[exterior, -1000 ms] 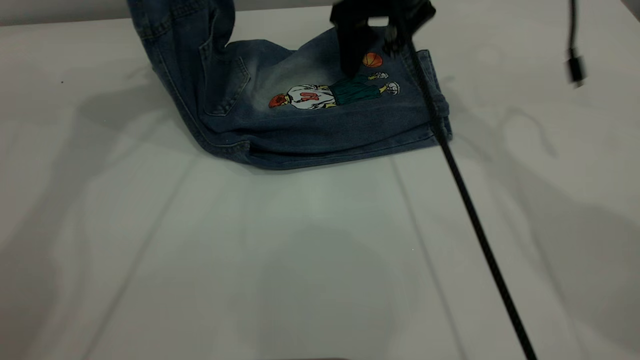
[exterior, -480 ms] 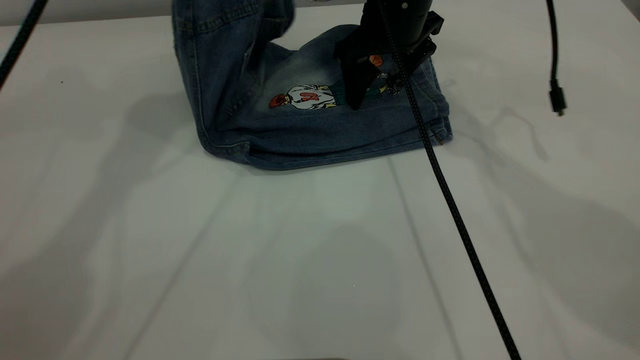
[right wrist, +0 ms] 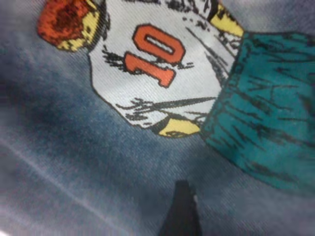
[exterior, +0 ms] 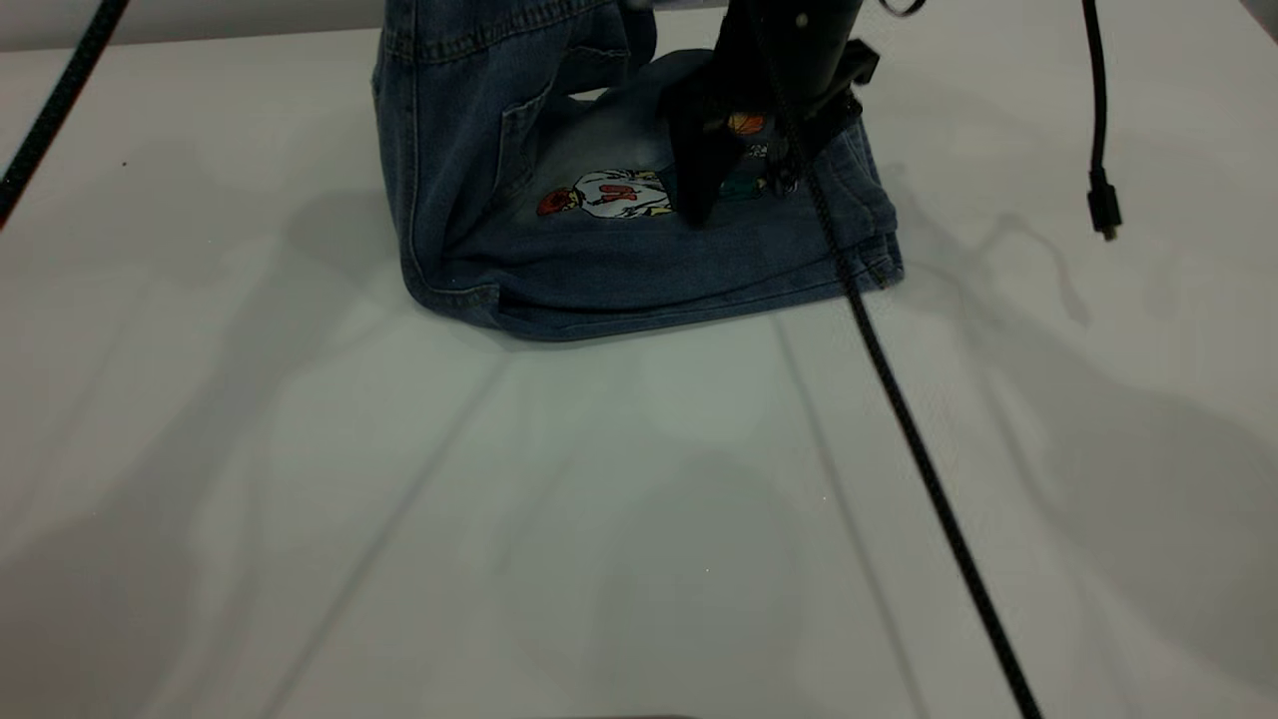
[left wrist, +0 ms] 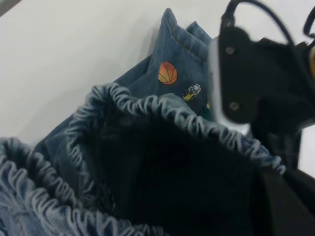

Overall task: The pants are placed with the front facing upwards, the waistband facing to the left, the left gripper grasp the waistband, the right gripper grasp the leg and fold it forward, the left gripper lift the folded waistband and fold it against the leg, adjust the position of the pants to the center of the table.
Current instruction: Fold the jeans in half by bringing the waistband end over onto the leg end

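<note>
Where the table (exterior: pixel 599 499) shows its far middle, one item is entered: the pants (exterior: pixel 649 275), blue denim with tan stitching, folded lengthwise.

- Leg (exterior: pixel 719 265): lies flat, back side up, hem to the right, long fold edge to the near side. It carries a patch pocket (exterior: pixel 519 140) and a print (exterior: pixel 609 195) of a basketball player in a white shirt numbered 10, teal shorts and an orange cap. An orange ball (left wrist: pixel 168 73) is printed near the hem.
- Waistband (left wrist: pixel 187 115): gathered, ruffled elastic, raised off the table at the left end of the pants. The upper part stands as a steep wall of denim and runs out of the exterior view's top. The opening gapes wide and dark in the left wrist view.
- Right gripper (exterior: pixel 699 205): over the leg, right of the raised part, tip down at the denim between the player's shirt and shorts. The right wrist view shows one dark tip, so the jaws look pressed together, pinching nothing.
- Left gripper (left wrist: pixel 283 204): above the exterior view; only a dark part shows beside the ruffle. Whether it clamps the waistband cannot be told.
- Cable (exterior: pixel 899 399): black, braided, running from the right gripper across the hem to the near right.
- Second cable (exterior: pixel 1096 120): hangs at the far right, plug end well clear of the pants.
- Third cable (exterior: pixel 50 110): crosses the far left corner.
</note>
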